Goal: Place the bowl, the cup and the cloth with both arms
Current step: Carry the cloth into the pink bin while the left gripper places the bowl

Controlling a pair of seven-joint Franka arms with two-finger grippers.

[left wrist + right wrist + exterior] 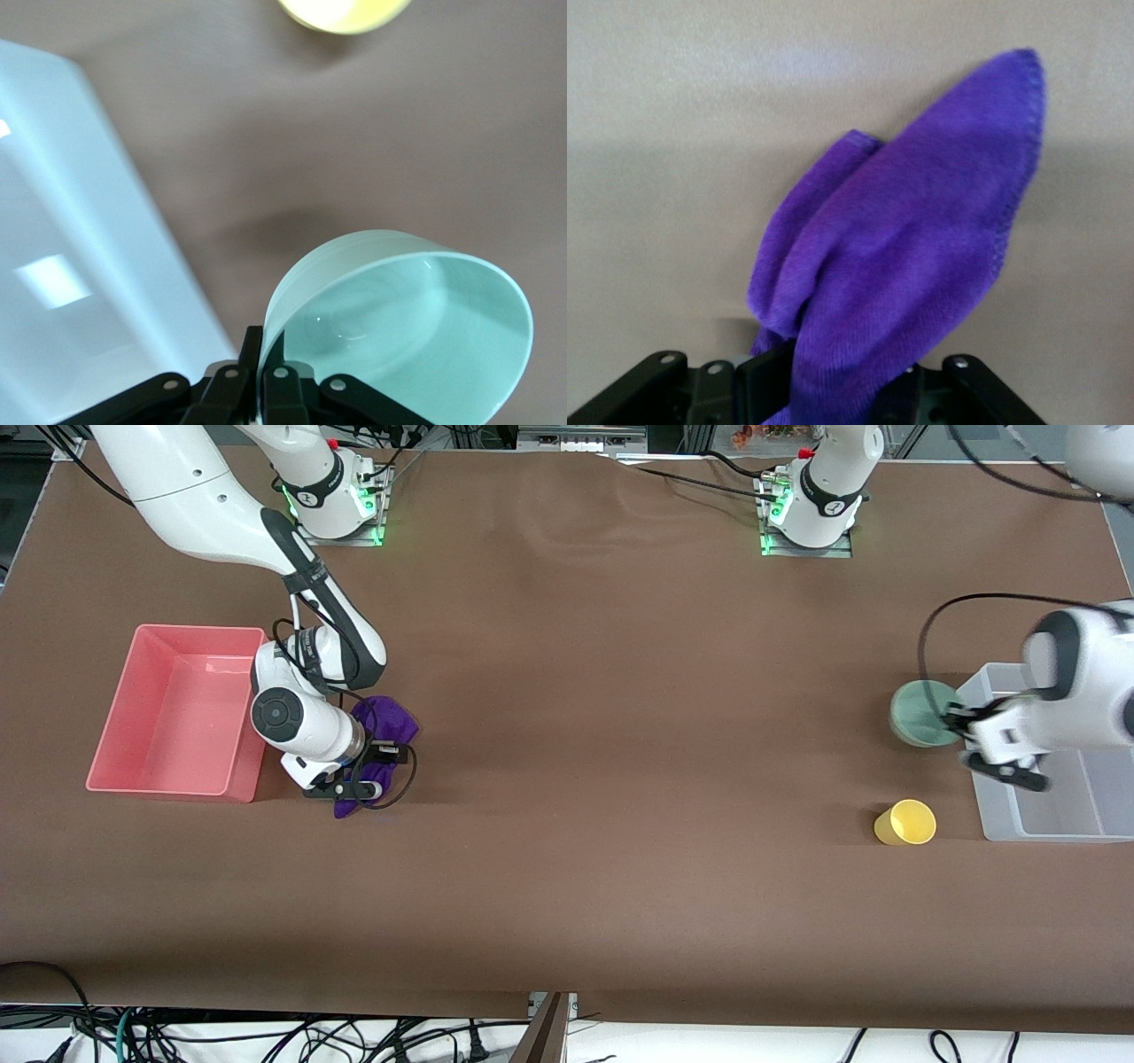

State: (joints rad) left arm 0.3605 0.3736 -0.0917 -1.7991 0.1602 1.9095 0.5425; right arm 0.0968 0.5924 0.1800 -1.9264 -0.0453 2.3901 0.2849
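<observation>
My left gripper [952, 717] is shut on the rim of the pale mint-green bowl [921, 713] and holds it tilted above the table beside the clear bin; in the left wrist view the bowl [407, 328] fills the space by the fingers [252, 350]. The yellow cup [905, 822] lies on the table nearer to the front camera, and its edge shows in the left wrist view [341, 13]. My right gripper [368, 766] is closing on the purple cloth [385, 722] beside the pink bin; the cloth [912, 248] is still on the table, between the jaws.
A pink bin [177, 713] stands at the right arm's end of the table. A clear bin [1050, 779] stands at the left arm's end, partly under the left arm; its wall also shows in the left wrist view [80, 266]. Brown table [620, 735].
</observation>
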